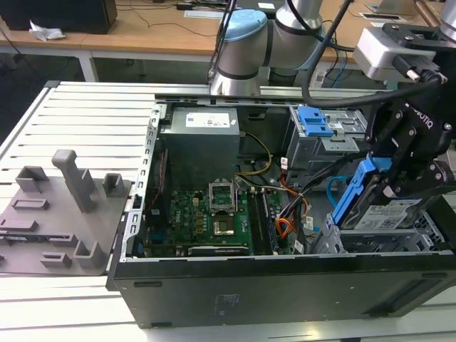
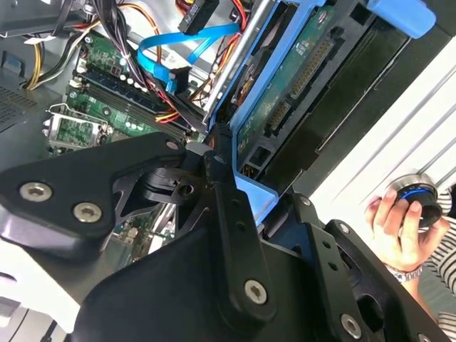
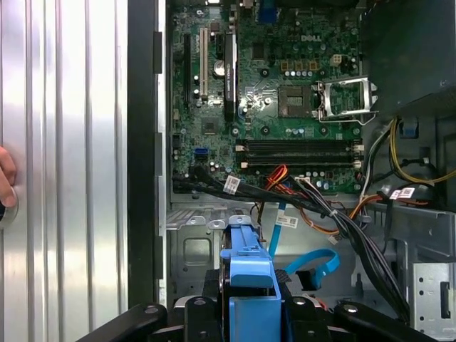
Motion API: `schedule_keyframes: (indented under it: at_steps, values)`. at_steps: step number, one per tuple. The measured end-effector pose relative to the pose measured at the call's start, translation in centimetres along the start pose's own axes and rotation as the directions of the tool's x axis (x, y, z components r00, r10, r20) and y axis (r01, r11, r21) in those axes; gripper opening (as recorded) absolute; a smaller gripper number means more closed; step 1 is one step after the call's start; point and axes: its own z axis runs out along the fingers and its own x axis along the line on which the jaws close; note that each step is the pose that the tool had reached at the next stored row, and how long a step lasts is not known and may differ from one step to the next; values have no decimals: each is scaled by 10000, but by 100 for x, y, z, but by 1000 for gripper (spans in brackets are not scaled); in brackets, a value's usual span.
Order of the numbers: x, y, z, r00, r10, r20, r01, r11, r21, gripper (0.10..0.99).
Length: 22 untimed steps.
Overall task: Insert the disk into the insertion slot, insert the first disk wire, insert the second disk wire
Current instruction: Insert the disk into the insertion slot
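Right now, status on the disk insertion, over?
Robot hand shut on the disk. It sits tilted over the drive cage, not seated. Beside the cage, thin blue cable loops.

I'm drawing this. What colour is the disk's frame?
Bright blue carrier frame, clearest in the exterior view.

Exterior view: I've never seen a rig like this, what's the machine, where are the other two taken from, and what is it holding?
The exterior view shows a robot arm reaching into an open computer case on a slatted table, grey plastic fixtures beside it. Both wrist views come from cameras riding on the arm, behind its gripper. The gripper is shut on the disk, a silver hard drive in a blue frame, held tilted at the insertion slot. A light blue cable loops nearby. A person's hand appears in the second wrist view.
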Motion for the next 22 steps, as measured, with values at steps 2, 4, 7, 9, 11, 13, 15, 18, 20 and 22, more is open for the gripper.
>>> schedule_keyframes:
  at_steps: [2, 4, 7, 9, 11, 13, 15, 18, 20, 22]
  values:
    - [0, -1, 17, 10000, 0, 0, 0, 10000, 0, 369]
    - [0, -2, 45, 10000, 0, 0, 0, 10000, 0, 369]
    - [0, -2, 66, 10000, 0, 0, 0, 10000, 0, 369]
    - [0, -3, 77, 10000, 0, 0, 0, 10000, 0, 369]
    - [0, -3, 77, 10000, 0, -1, 0, 10000, 0, 369]
    - [0, -3, 78, 10000, 0, -1, 0, 10000, 0, 369]
    - [0, -3, 78, 10000, 1, -1, -1, 10000, 0, 376]
    - [0, -3, 79, 10000, 1, 0, -1, 10000, 0, 439]
    - [0, -3, 80, 10000, 0, 0, 0, 10000, 0, 294]
    - [0, -3, 80, 10000, 1, -1, -1, 10000, 0, 118]
